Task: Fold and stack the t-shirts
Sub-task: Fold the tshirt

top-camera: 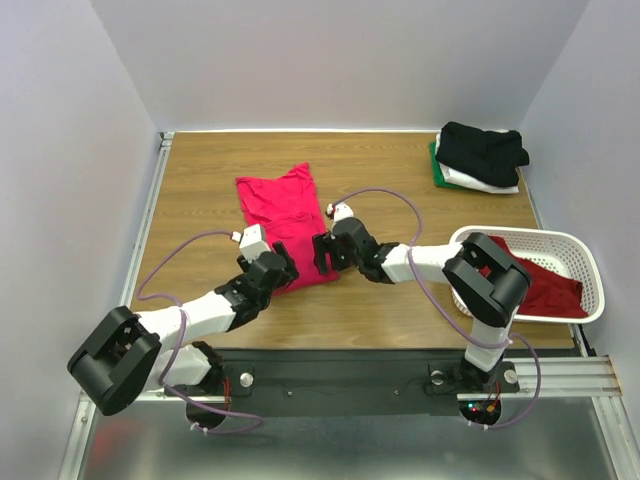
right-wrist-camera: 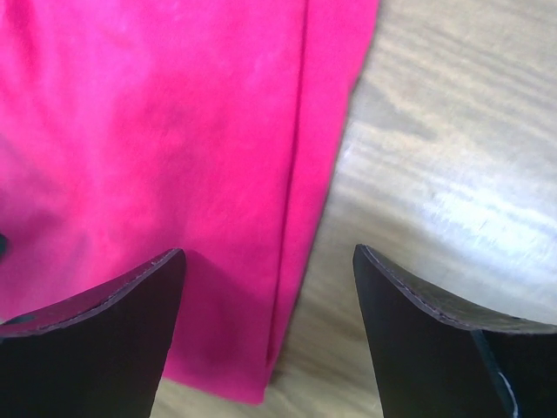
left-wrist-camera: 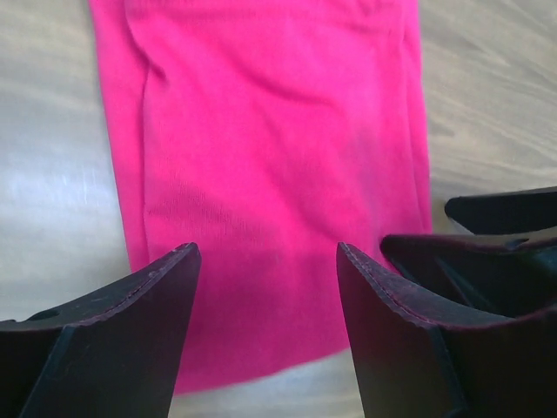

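A bright pink-red t-shirt (top-camera: 283, 205) lies folded into a long strip on the wooden table. My left gripper (top-camera: 283, 268) hovers open over its near hem, with pink cloth (left-wrist-camera: 278, 131) between the fingers (left-wrist-camera: 265, 252) and nothing gripped. My right gripper (top-camera: 322, 252) is open over the strip's near right corner (right-wrist-camera: 157, 131), its jaws (right-wrist-camera: 268, 252) straddling the folded edge and bare wood. At the back right, a black t-shirt (top-camera: 482, 150) tops a white one (top-camera: 484, 182) and a green one (top-camera: 436, 166). A darker red t-shirt (top-camera: 540, 285) lies in the basket.
The white perforated basket (top-camera: 578, 250) stands at the right edge, beside the right arm's elbow. Grey walls close in the table on the left, back and right. The right gripper's black body (left-wrist-camera: 505, 235) shows at the right in the left wrist view, close to the left fingers.
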